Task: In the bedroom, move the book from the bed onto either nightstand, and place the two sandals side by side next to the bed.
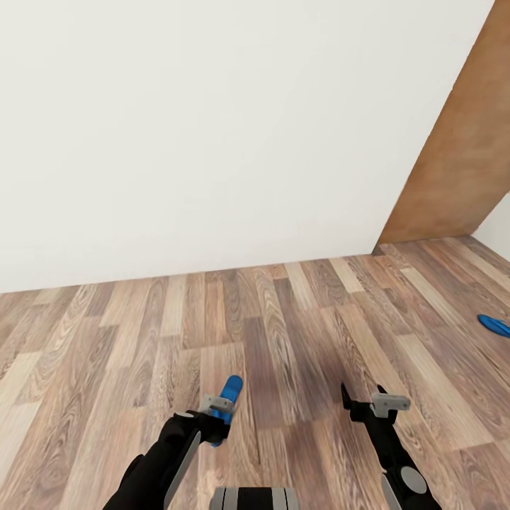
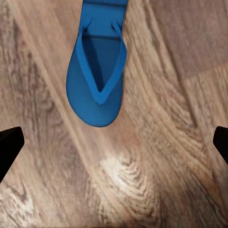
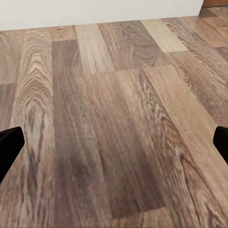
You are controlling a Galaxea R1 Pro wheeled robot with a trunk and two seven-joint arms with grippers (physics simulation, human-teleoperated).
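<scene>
On wood-plank floor (image 3: 114, 123) by white wall (image 1: 212, 127), both grippers spread, blue sandal (image 2: 97, 71) below left gripper (image 1: 216, 414)

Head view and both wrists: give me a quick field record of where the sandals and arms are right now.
near sandal: blue sandal lying on the wood floor, just ahead of the left gripper, not held
far sandal: second blue sandal at the head view's right edge, partly cut off
left gripper: open, over the near sandal
right gripper: open, over bare planks
backdrop: white wall, brown wooden panel
</scene>
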